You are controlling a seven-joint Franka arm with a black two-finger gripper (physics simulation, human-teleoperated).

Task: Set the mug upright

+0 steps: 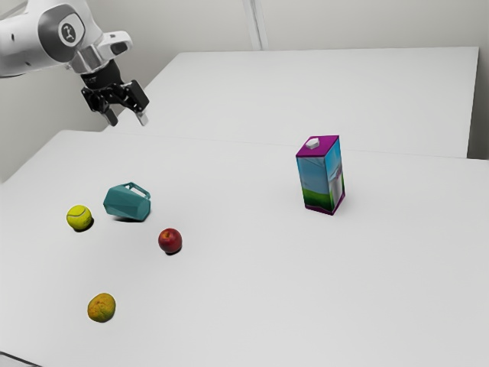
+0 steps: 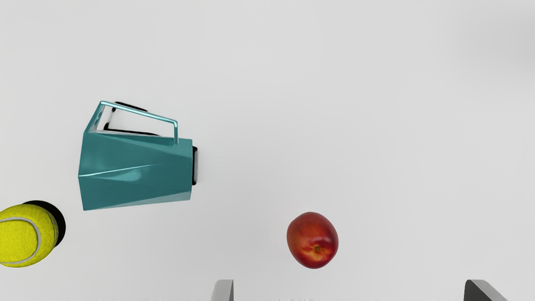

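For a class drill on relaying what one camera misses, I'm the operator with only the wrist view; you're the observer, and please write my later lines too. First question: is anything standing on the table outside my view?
Observer: Yes, a carton stands upright, toward the exterior view's right from the mug.
Operator: I see one red fruit. Is there another fruit?
Observer: Yes, a yellow-orange fruit lies nearer the exterior camera than the red one.
Operator: Is the hand down at the mug?
Observer: No, the exterior view shows it raised well clear of the mug.
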